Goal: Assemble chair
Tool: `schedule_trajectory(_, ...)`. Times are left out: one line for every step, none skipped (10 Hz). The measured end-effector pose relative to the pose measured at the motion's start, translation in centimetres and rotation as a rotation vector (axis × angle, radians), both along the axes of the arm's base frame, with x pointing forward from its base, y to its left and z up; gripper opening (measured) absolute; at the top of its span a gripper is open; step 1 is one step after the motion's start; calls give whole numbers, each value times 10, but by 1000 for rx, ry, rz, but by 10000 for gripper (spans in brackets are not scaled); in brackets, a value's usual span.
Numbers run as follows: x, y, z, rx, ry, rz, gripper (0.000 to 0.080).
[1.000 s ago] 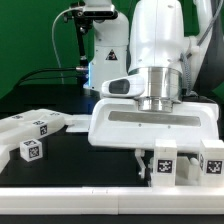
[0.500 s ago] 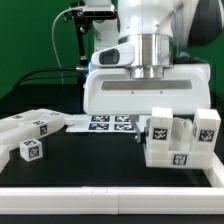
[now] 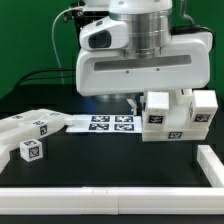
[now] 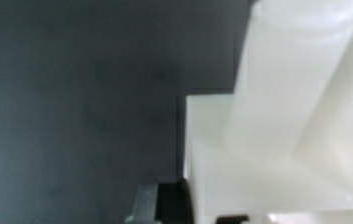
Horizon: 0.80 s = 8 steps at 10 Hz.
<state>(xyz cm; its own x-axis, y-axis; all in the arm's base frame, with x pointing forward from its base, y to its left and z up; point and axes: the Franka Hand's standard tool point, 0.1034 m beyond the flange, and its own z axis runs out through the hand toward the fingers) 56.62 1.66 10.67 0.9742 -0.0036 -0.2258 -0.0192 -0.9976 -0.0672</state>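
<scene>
The partly joined chair piece (image 3: 176,112), a stepped white block with black-and-white tags, hangs above the black table at the exterior view's right. My gripper (image 3: 137,103) is shut on its left edge, under the wide white hand. One dark finger (image 3: 133,101) shows beside the piece. In the wrist view the white chair piece (image 4: 288,120) fills one side, close to the camera, with a dark finger (image 4: 166,204) at its edge. Two loose chair parts lie at the exterior view's left: a flat tagged panel (image 3: 36,125) and a small tagged block (image 3: 30,150).
The marker board (image 3: 110,123) lies on the table behind the middle. A raised white rim runs along the table's front (image 3: 100,200) and its right side (image 3: 212,165). A green backdrop and black cables stand behind the arm.
My hand has risen and shifted toward the exterior view's left, carrying the chair piece up off the table. The marker board has come into sight beneath it.
</scene>
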Motion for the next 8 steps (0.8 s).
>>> schedule_trajectory(-2, -3, 1, 1, 77, -6, 29)
schedule_trajectory(-4, -2, -1, 4, 149, -2, 29)
schedule_trajectory(-6, -2, -3, 9, 215, 2, 29)
schedule_trajectory(-9, -3, -7, 6, 285, -12, 29)
schedule_trajectory(-13, -5, -15, -5, 442, -44, 29)
schedule_trajectory(-6, -5, -21, -20, 552, -48, 29)
schedule_trajectory(-6, -2, -16, -25, 666, -39, 29)
schedule_trajectory(-6, -3, -18, -32, 757, -28, 29)
